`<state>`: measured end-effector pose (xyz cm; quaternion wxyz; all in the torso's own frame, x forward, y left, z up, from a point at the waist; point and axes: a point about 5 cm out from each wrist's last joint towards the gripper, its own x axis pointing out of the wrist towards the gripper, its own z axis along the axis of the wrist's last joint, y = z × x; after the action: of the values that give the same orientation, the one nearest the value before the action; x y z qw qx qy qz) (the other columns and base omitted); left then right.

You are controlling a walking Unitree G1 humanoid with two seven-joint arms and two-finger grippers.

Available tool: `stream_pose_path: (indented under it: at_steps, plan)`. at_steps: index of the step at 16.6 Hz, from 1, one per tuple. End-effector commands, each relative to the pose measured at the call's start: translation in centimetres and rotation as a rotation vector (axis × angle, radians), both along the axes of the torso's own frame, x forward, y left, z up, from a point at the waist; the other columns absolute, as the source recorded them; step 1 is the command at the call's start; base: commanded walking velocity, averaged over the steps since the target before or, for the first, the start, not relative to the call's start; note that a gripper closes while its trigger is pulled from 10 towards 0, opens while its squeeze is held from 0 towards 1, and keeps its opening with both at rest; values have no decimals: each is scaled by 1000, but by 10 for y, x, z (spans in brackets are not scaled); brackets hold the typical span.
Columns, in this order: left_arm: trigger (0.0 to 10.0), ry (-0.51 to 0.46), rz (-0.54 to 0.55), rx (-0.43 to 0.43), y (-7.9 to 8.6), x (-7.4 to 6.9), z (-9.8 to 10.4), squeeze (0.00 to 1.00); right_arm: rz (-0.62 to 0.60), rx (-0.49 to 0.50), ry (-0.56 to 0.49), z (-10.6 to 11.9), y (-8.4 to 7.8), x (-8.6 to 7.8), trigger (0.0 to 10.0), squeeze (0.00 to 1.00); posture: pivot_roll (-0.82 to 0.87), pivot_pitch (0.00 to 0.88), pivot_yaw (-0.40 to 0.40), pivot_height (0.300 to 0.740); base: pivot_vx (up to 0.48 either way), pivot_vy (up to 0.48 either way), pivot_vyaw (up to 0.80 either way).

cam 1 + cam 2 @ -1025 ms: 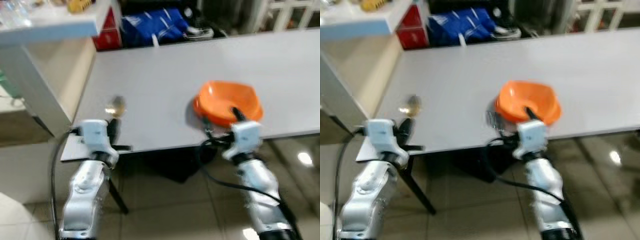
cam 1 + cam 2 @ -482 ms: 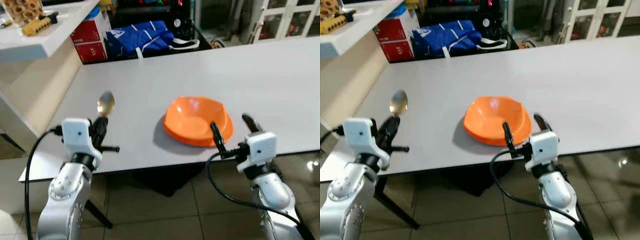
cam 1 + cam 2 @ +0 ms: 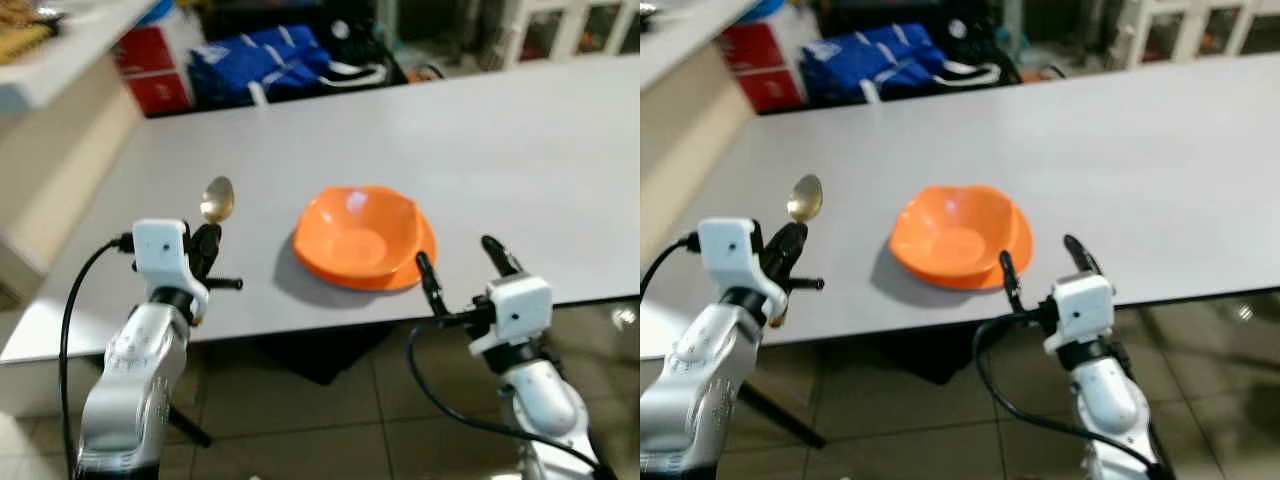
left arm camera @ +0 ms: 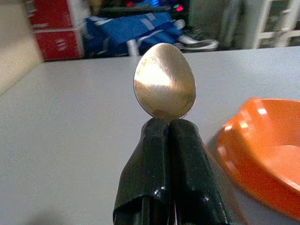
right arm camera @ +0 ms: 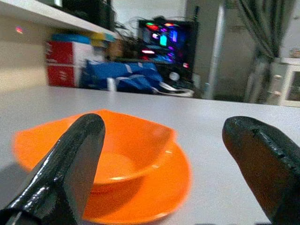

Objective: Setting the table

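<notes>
Right claw (image 3: 461,263) backed off orange bowl (image 3: 362,238); left claw (image 4: 169,136) pinching spoon (image 4: 164,80)

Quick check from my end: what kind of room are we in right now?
Probably a lived-in room of a home used for dining and storage. There is a long grey table with an orange bowl, red boxes and a blue bag on a raised dark surface behind it, and a lit computer beyond.

Lived-in home room: long grey table (image 3: 520,150), blue fabric bag (image 3: 262,62) and red cardboard boxes (image 3: 150,70) at upper left.
</notes>
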<state>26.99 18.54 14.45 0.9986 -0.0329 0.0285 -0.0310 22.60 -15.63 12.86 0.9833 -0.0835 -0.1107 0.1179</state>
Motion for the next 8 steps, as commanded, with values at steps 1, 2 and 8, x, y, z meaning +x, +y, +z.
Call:
stream_pose_path:
  at_steps: [1, 2, 8]
  plan:
    - [0, 24, 40, -2, 10, 3, -1, 0, 6, -5, -15, 5, 4, 0, 10000, 0, -210, 0, 162, 740, 0, 0, 0]
    - [0, 13, 49, -19, 14, 6, 2, 0, 3, -4, -14, 5, 4, 0, 10000, 0, -210, 0, 161, 740, 0, 0, 0]
    - [0, 36, -32, -13, 7, 61, 8, 0, 9, 1, -24, 9, 9, 0, 10000, 0, -224, 0, 163, 740, 0, 0, 0]
